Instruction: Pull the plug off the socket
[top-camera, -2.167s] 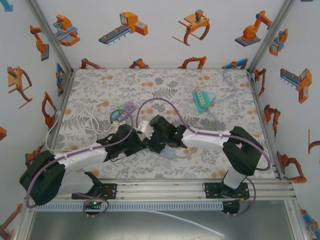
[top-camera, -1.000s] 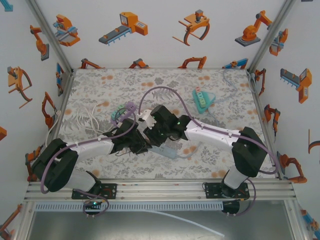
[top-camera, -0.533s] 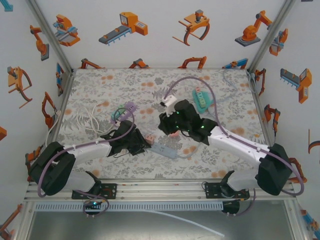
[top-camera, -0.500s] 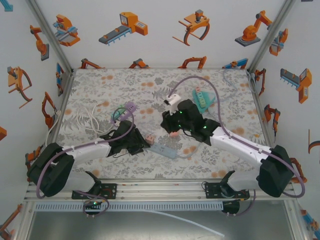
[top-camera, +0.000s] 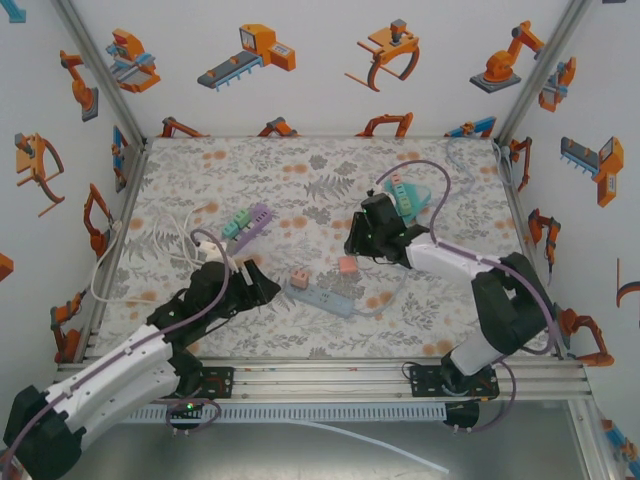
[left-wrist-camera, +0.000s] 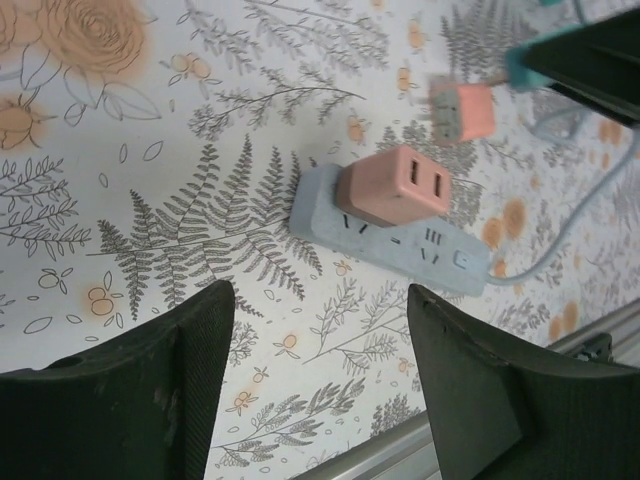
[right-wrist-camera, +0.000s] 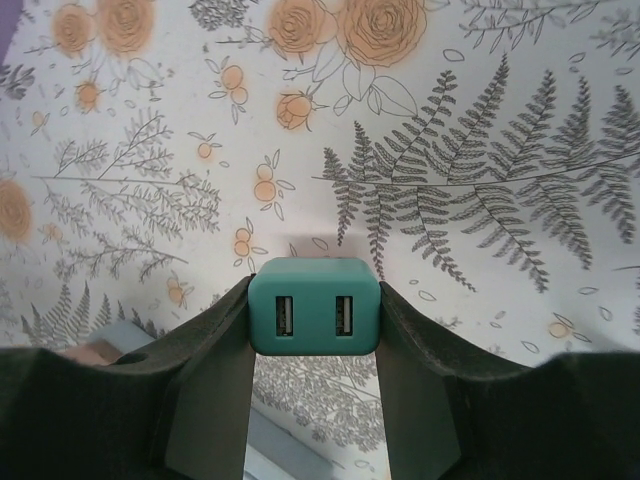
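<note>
Plug: the teal plug (right-wrist-camera: 314, 318), with two slots on its face, sits squarely between the fingers of the right claw (top-camera: 360, 243), off the socket and above the tabletop (top-camera: 200, 180).
Right claw: clenched on the teal plug, one finger pressed against each side of it.
Socket: a grey-blue power strip (top-camera: 322, 298) lies flat on the tabletop, just ahead of the left claw's tips and near the right claw, on its near side in the top view.
Left claw: the left claw (left-wrist-camera: 318, 330) is released, its fingers spread wide with nothing between them, and it hangs over the floral tabletop.
Pink adapter: the pink adapter (left-wrist-camera: 395, 185) is seated in the power strip at the end closest to the left claw, its two slots facing up.
Loose pink plug: the loose pink plug (top-camera: 347, 265) lies on the tabletop between the power strip and the right claw, just beside that claw; it is blurred in the left wrist view.
Cable: a pale cable (left-wrist-camera: 560, 225) leaves the power strip at the end farthest from the left claw.
</note>
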